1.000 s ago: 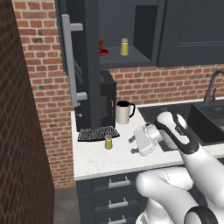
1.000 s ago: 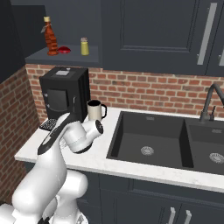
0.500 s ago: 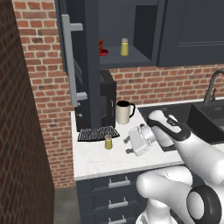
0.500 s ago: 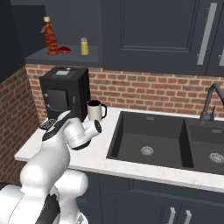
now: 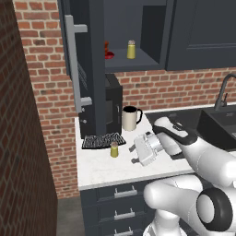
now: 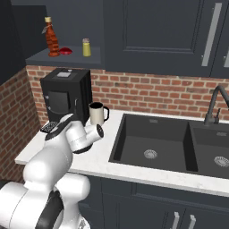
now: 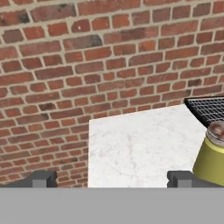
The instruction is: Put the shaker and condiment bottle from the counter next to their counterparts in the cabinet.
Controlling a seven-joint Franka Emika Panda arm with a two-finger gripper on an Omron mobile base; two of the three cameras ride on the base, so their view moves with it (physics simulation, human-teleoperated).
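My arm comes up from the five o'clock corner of the left base view, elbow bent, forearm running toward nine o'clock, low over the surface (image 5: 99, 168). The wrist is rolled so the white hand block lies nearly level, pointing at about eight o'clock. My claw (image 5: 134, 155) is spread wide and grips nothing; its fingertips (image 7: 43, 178) sit far apart along the bottom of the hand view, one at seven o'clock, one at five. In the right base view the arm rises from seven o'clock, the wrist joint facing three o'clock, the hand hidden behind the forearm.
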